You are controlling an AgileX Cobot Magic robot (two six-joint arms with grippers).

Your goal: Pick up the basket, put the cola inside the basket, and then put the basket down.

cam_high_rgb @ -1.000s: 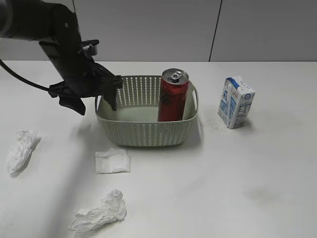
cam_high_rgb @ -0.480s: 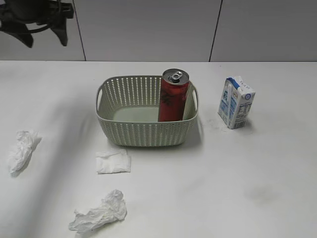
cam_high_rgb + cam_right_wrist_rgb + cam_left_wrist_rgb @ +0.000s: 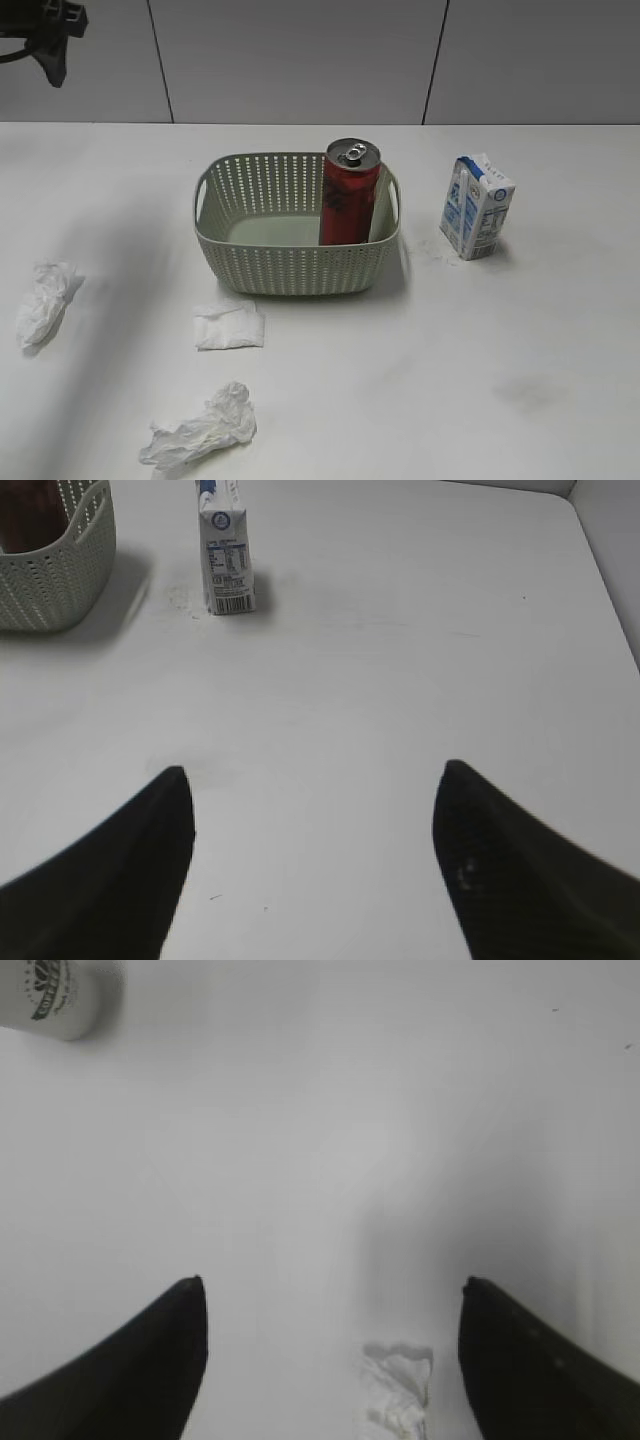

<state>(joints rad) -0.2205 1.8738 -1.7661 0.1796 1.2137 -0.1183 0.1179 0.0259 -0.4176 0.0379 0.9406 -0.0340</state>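
Note:
The pale sage-green basket (image 3: pixel 290 258) stands on the white table, in the middle of the exterior view. The red cola can (image 3: pixel 349 195) stands upright inside it at its right end. The basket's corner also shows in the right wrist view (image 3: pixel 55 575), with the can's dark red side (image 3: pixel 30 515) behind its rim. My left gripper (image 3: pixel 330 1285) is open and empty, high above the table; only a dark part of it shows at the exterior view's top left (image 3: pixel 50 25). My right gripper (image 3: pixel 312 770) is open and empty over bare table, right of the basket.
A blue-and-white carton (image 3: pixel 476 207) stands right of the basket, also in the right wrist view (image 3: pixel 224 560). Crumpled tissues lie at left (image 3: pixel 44 300), in front of the basket (image 3: pixel 229 325) and at front left (image 3: pixel 200 428). A white cup (image 3: pixel 55 995) shows in the left wrist view.
My left gripper has left the basket's left handle and risen up and away to the top left corner. Basket and can have stayed in place.

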